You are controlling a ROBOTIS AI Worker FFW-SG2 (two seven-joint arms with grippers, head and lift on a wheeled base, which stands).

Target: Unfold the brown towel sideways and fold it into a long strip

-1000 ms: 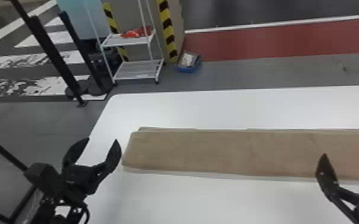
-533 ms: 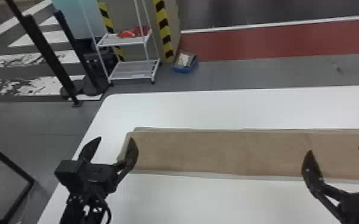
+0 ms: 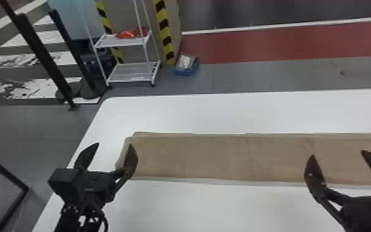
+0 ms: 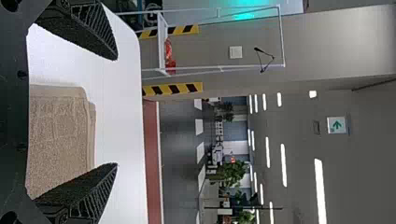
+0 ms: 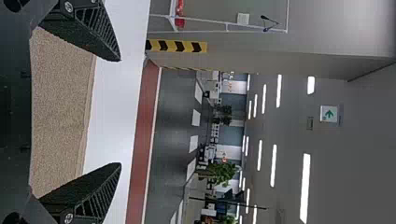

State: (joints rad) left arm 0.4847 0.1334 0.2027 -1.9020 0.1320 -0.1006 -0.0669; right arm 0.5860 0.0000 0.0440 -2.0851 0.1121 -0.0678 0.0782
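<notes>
Towel (image 3: pixel 218 159) | left end near left hand (image 3: pixel 114 144) | right part near right hand (image 3: pixel 338 153) | both gaping

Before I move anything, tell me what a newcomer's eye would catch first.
The brown towel, folded into a long strip across the white table. Then the left gripper by the towel's left end and the right gripper toward its right end, both with black fingers open. Beyond the table, yellow-and-black hazard stripes beside a white cart.

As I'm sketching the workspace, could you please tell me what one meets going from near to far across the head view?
Brown towel, the white table's far edge, blue box, white line.
</notes>
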